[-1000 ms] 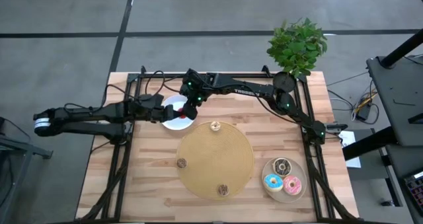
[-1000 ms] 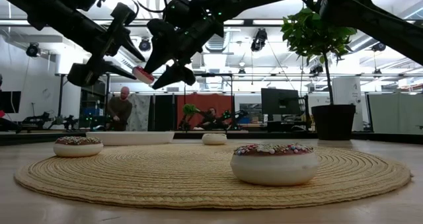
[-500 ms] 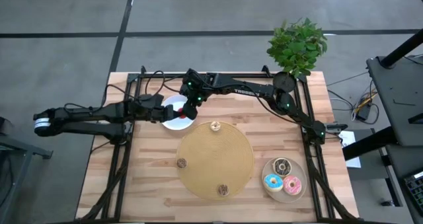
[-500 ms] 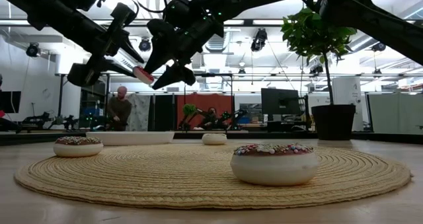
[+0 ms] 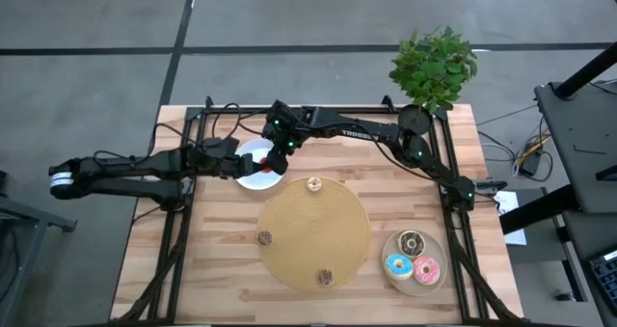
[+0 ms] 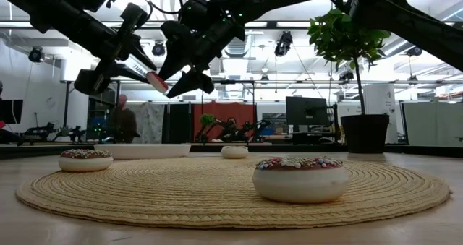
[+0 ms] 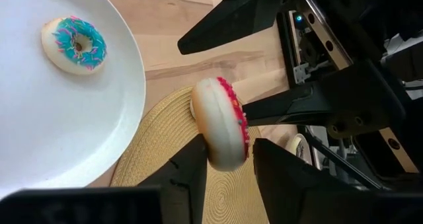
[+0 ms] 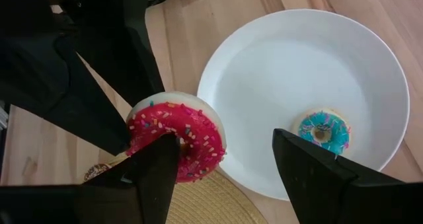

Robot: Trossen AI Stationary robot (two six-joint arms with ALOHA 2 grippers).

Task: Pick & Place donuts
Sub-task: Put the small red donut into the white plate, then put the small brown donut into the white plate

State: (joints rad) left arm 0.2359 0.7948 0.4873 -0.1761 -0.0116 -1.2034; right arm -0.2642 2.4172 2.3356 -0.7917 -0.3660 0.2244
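Wood surface [image 5: 212,259], upper centre: left gripper [image 7: 228,161] jaws pinch red donut [image 7: 223,123]; right gripper [image 8: 225,164] jaws spread. Blue donut [image 7: 74,43] remains on white plate [image 7: 59,131]; woven mat [image 5: 313,232] holds three.

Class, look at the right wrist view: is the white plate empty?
No, a small blue-iced donut with sprinkles lies on the white plate, while the left gripper holds a red-iced donut beside it.

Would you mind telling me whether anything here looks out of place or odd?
Only the red donut: it is up in the air, on edge between the left gripper fingers, above the white plate's edge. The right gripper hangs open close by.
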